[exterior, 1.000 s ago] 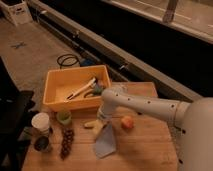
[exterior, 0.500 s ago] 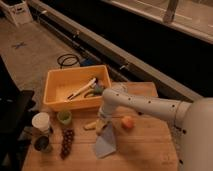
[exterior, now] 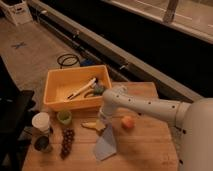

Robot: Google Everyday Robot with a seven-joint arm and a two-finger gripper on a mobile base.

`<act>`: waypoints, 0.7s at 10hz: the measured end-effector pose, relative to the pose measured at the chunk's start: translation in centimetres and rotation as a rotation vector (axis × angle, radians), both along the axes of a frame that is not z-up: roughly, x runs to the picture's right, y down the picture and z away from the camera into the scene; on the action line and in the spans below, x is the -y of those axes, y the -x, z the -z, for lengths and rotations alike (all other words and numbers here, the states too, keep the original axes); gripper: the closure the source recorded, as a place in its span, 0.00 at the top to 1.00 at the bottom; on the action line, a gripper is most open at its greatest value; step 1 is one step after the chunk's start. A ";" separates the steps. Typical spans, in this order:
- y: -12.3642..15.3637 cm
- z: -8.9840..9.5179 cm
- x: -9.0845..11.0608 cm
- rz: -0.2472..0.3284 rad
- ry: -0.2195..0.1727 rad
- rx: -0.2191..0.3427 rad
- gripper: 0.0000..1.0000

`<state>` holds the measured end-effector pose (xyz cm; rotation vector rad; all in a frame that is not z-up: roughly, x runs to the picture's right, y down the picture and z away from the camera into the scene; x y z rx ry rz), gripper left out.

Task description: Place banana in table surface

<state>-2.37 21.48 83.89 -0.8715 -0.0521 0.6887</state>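
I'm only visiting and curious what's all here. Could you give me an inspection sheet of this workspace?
Surface: wooden plank table surface, several items on it.
Job's things: banana down at table level, left of the gripper.
Clutter: yellow bin holding a white-handled tool; orange-pink fruit; blue-grey cloth; grapes; green cup; white cup.
Grippers: gripper low over the table, next to the banana.
Cables: black coil on the floor beyond the bin.
Surroundings: white box on the floor, far left.
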 end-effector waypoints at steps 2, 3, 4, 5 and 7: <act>0.4 -0.2 0.0 -0.024 -0.023 -0.016 0.00; 0.4 -0.2 0.0 -0.023 -0.023 -0.016 0.00; 0.4 -0.2 0.0 -0.021 -0.024 -0.016 0.00; 0.5 0.1 0.1 -0.024 -0.041 -0.016 0.00; 0.7 1.7 1.6 -0.080 -0.106 -0.019 0.00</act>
